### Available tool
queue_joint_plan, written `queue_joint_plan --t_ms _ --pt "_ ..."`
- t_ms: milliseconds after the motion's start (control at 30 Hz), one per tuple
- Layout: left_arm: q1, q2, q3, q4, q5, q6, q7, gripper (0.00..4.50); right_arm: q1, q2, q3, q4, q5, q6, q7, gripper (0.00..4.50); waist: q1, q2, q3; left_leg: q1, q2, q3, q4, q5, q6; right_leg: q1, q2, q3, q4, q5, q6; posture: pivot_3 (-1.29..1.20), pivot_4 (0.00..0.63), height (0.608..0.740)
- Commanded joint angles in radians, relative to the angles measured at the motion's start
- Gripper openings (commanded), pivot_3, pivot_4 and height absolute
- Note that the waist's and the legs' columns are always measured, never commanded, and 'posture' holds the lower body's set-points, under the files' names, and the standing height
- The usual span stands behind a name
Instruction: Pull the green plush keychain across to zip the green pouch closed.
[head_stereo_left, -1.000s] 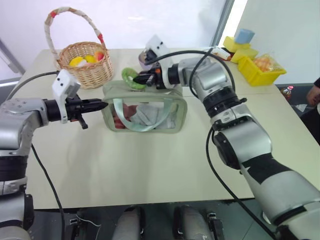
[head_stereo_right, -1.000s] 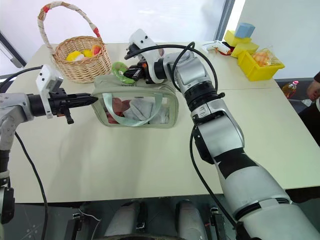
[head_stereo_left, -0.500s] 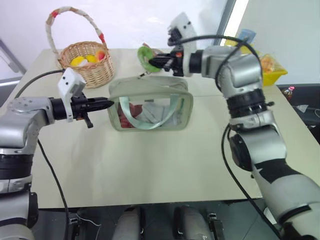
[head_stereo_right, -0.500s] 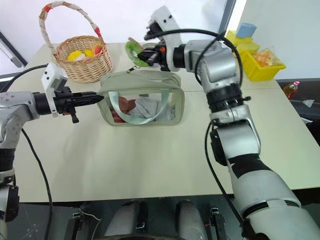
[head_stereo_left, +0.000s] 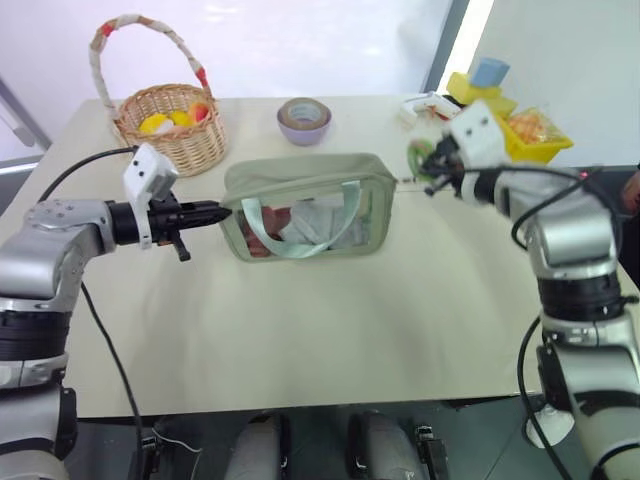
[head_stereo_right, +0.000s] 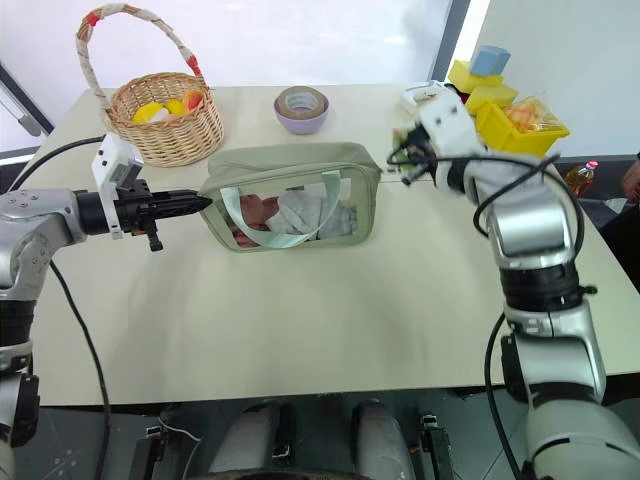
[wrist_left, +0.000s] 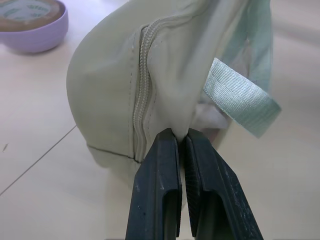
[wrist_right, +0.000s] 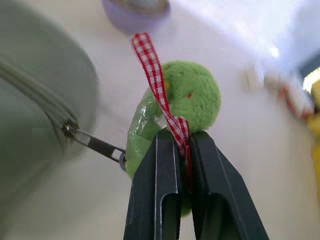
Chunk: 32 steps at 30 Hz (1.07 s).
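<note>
The green pouch (head_stereo_left: 300, 205) lies on the table, its clear window facing me. My left gripper (head_stereo_left: 222, 211) is shut on the fabric at the pouch's left end; in the left wrist view the fingertips (wrist_left: 178, 134) pinch the cloth beside the zipper (wrist_left: 141, 95), whose teeth are joined there. Just past the pouch's right end, my right gripper (head_stereo_left: 432, 172) is shut on the green plush keychain (wrist_right: 192, 97) and its red checked ribbon. The metal zipper pull (wrist_right: 97, 144) stretches from the keychain to the pouch's right end (wrist_right: 35, 100).
A wicker basket (head_stereo_left: 170, 130) with toy fruit stands at the back left. A purple bowl holding a tape roll (head_stereo_left: 304, 120) sits behind the pouch. Yellow bins (head_stereo_left: 520, 135) and a white item (head_stereo_left: 425, 103) crowd the back right corner, close to my right gripper.
My right gripper swept from the pouch's left end to beyond its right end, dragging the keychain along the top. The pouch shifted slightly rightward. My left gripper kept its pinch and moved slightly rightward with the pouch.
</note>
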Motion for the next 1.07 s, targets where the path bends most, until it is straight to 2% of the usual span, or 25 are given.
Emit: queue_joint_plan --t_ms 33,100,233,367,467,567,700,767,800,900,967,1067 --pt "-0.002 0.013 0.016 0.02 0.018 0.004 0.02 0.0 0.107 0.091 -0.06 0.032 -0.009 0.017 -0.117 0.05 -0.003 0.0 -0.001 0.001 0.0 0.0 0.0 -0.001 0.001 0.001 0.001 0.0 0.0 0.0 0.0 0.0 0.15 0.739" --pt "0.003 0.014 0.017 0.012 0.015 0.006 0.021 0.0 0.155 0.171 -0.083 0.045 0.014 0.036 -0.159 0.05 -0.005 0.001 -0.001 0.002 0.0 -0.001 -0.001 -0.001 0.002 0.001 0.002 0.0 0.0 0.0 0.0 0.0 0.15 0.739" --pt "0.016 0.015 0.02 -0.007 0.012 0.011 0.024 0.0 0.24 0.29 -0.037 0.028 0.062 0.084 -0.158 0.05 -0.008 0.001 -0.002 0.003 0.001 -0.001 -0.001 0.001 -0.001 0.002 0.003 0.0 0.0 0.0 0.0 0.0 0.15 0.739" --pt "0.029 0.015 0.029 -0.03 0.004 0.024 0.03 0.0 0.291 0.265 0.059 -0.045 0.083 0.104 -0.086 0.05 -0.007 0.001 -0.003 0.006 0.001 -0.002 -0.001 -0.002 0.004 0.006 0.003 0.0 0.0 0.0 0.0 0.0 0.15 0.739" --pt "0.037 0.014 0.041 -0.042 0.002 0.031 0.048 0.0 0.245 0.186 0.024 -0.051 0.092 0.03 -0.03 0.05 -0.007 0.001 -0.002 0.015 0.001 -0.002 -0.003 -0.004 0.006 0.016 0.003 0.0 -0.008 0.0 0.0 0.0 0.15 0.739" --pt "0.032 0.023 0.073 -0.05 -0.041 0.07 0.04 0.97 0.156 0.04 -0.035 -0.042 0.132 -0.022 0.096 1.09 -0.004 0.003 -0.001 0.018 0.001 -0.002 -0.006 -0.004 0.006 0.019 0.003 0.0 -0.012 0.0 0.0 0.0 0.15 0.739" --pt "0.003 0.062 0.128 -0.034 -0.105 0.141 0.011 2.96 0.055 -0.191 -0.085 -0.073 0.252 0.01 0.338 3.08 0.001 0.003 0.001 0.012 0.001 -0.002 -0.006 -0.004 0.006 0.013 0.003 0.0 -0.012 0.0 0.0 0.0 0.15 0.739" --pt "-0.01 0.089 0.151 -0.022 -0.141 0.18 -0.013 4.03 0.031 -0.265 -0.096 -0.1 0.316 0.039 0.426 4.16 0.001 0.003 0.001 0.01 0.001 -0.003 -0.005 -0.004 0.006 0.012 0.003 -0.001 -0.012 0.0 0.0 0.0 0.15 0.739" --pt "-0.013 0.107 0.159 -0.017 -0.149 0.187 -0.026 4.46 0.026 -0.297 -0.096 -0.12 0.342 0.043 0.465 4.5 0.001 0.003 0.001 0.01 0.001 -0.003 -0.005 -0.004 0.006 0.013 0.003 -0.002 -0.013 0.0 0.0 0.0 0.15 0.739" --pt "-0.034 0.167 0.152 0.012 -0.138 0.209 -0.042 4.46 -0.006 -0.339 -0.105 -0.183 0.422 0.092 0.52 4.5 -0.001 0.003 0.001 0.011 0.002 -0.004 -0.004 -0.004 0.006 0.014 0.002 -0.002 -0.013 0.0 0.0 0.0 0.15 0.739" --pt "-0.05 0.2 0.162 0.036 -0.148 0.219 -0.063 4.46 -0.048 -0.327 -0.126 -0.219 0.496 0.155 0.53 4.5 -0.003 0.003 0.001 0.011 0.002 -0.004 -0.004 -0.004 0.006 0.014 0.002 -0.002 -0.012 0.0 0.0 0.0 0.15 0.739" --pt "-0.063 0.21 0.152 0.062 -0.122 0.171 -0.068 4.46 -0.082 -0.298 -0.115 -0.226 0.507 0.165 0.484 4.5 0.0 0.003 0.001 0.01 0.002 -0.004 -0.004 -0.004 0.006 0.013 0.002 -0.002 -0.012 0.0 0.0 0.0 0.15 0.739"
